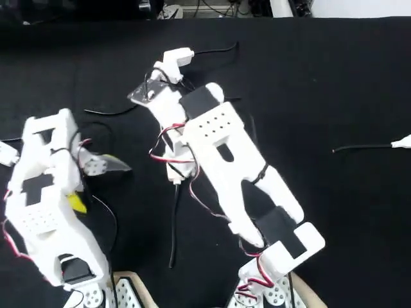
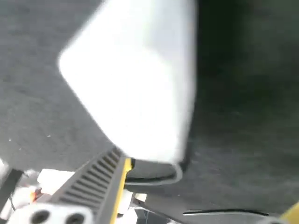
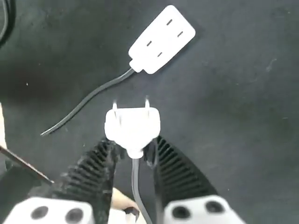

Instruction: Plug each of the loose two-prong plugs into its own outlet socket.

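Note:
My right gripper is shut on a white two-prong plug, held above the black table with its prongs pointing at a white outlet block a short way ahead. In the high view that gripper sits just short of the outlet block. My left gripper hangs low at the left and stands open. One ribbed, yellow-edged finger lies beside a large blurred white block with a dark cord under it. Another loose plug lies at the far right edge.
Black cords trail across the cloth between the two arms. Another white piece lies at the left edge. The far right corner of the table is bare black cloth.

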{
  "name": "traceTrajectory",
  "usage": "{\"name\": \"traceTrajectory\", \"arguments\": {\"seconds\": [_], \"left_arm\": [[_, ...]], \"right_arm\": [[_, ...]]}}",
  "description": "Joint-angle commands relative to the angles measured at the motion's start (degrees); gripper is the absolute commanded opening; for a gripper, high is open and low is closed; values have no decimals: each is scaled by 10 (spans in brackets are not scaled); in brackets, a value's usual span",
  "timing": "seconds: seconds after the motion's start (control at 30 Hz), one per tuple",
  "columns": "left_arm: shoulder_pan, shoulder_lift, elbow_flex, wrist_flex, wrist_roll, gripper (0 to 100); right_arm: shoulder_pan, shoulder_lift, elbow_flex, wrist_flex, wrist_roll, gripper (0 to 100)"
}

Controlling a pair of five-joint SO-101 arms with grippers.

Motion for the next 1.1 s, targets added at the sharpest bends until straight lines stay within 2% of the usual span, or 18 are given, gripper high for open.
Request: {"name": "traceTrajectory", "arguments": {"seconds": [0.0, 0.13, 0.27, 0.43, 0.57, 0.7, 0.87, 0.97, 1.07], "left_arm": [[51, -30, -76, 29, -1, 544], [102, -30, -154, 103, 6, 544], [148, -46, -167, 103, 77, 546], [194, -132, -169, 96, 88, 547], [201, -230, -165, 40, 113, 547], [145, -311, -161, -27, 129, 547], [92, -322, -100, -142, 126, 547], [97, -326, -24, -220, 127, 545], [143, -329, 38, -267, 126, 545]], "right_arm": [[-9, -30, 10, 12, 9, 12], [-11, -30, 28, 11, 10, 12], [-9, -34, 40, 11, 10, 12], [-8, -36, 36, -1, 5, 12], [4, -36, 36, -12, 2, 12], [48, -56, 41, -28, -14, 12], [107, -104, 41, -40, -10, 12], [110, -124, 42, -39, 1, 12], [93, -134, 50, -45, 2, 12]]}}
